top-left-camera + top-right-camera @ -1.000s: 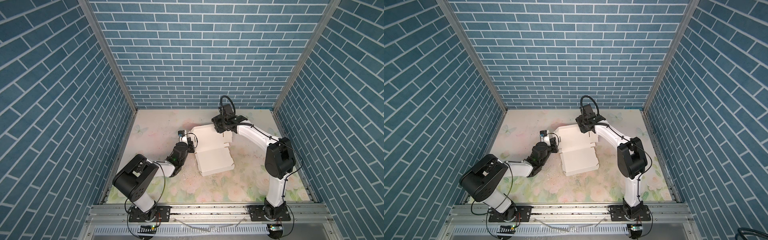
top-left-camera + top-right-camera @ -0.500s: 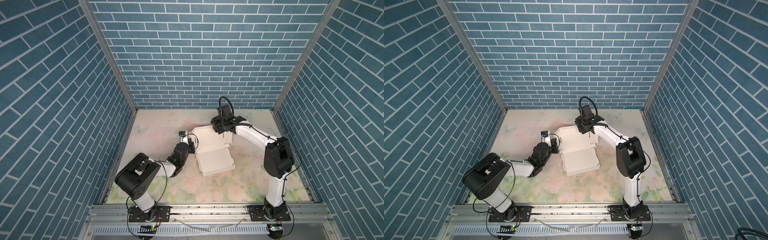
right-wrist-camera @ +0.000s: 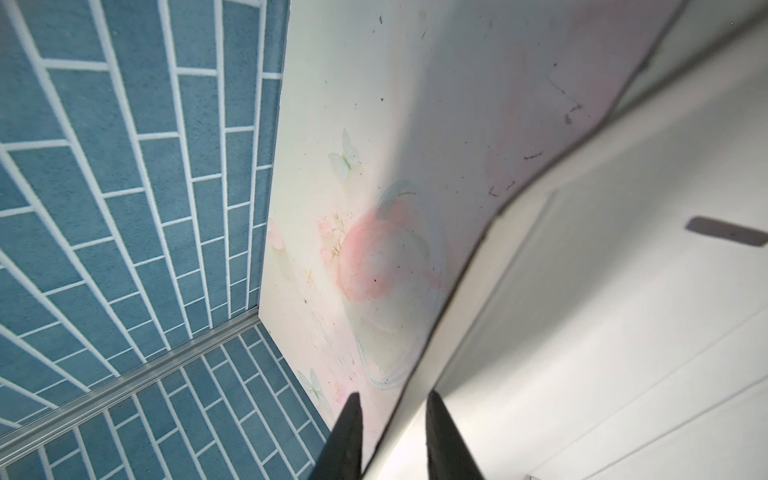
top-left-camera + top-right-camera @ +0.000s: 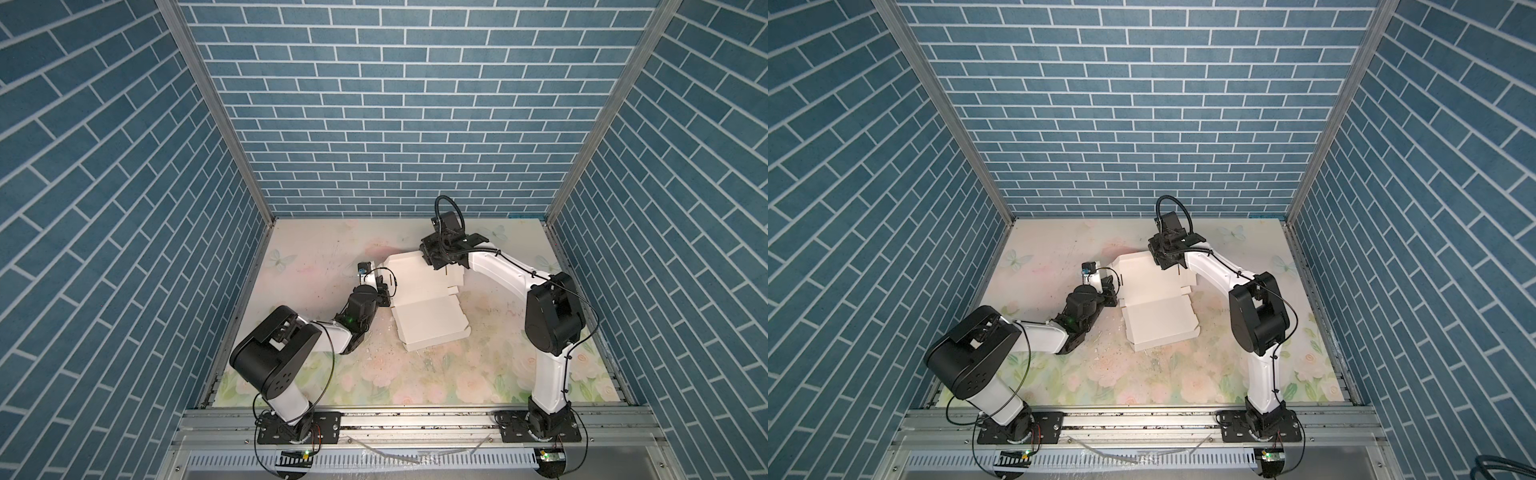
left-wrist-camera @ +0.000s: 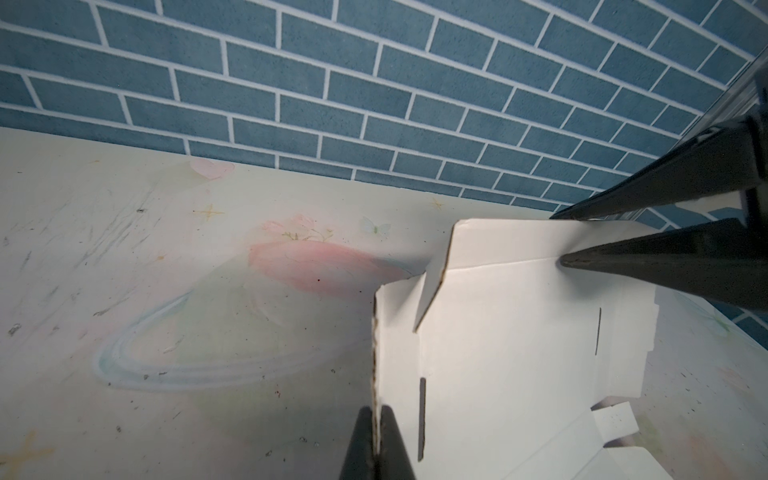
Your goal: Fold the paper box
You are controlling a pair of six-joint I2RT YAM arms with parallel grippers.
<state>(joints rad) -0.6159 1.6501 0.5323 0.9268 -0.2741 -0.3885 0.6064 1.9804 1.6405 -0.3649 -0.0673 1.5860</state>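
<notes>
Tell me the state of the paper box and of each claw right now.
Box, lying open on the table, only partly folded, some flaps raised.
Left claw, shut on the edge of a raised side flap.
Right claw, open, astride a flap's edge, not clamped.

Top views: 2 eyes side by side, high over the front rail (image 4: 415, 419), looking down and back, and both take in the whole desk (image 4: 316, 257).
Left wrist: low, close, facing the back wall (image 5: 374, 83) along the paper box (image 5: 498, 332).
Right wrist: closer still, rolled sideways, same paper box.
</notes>
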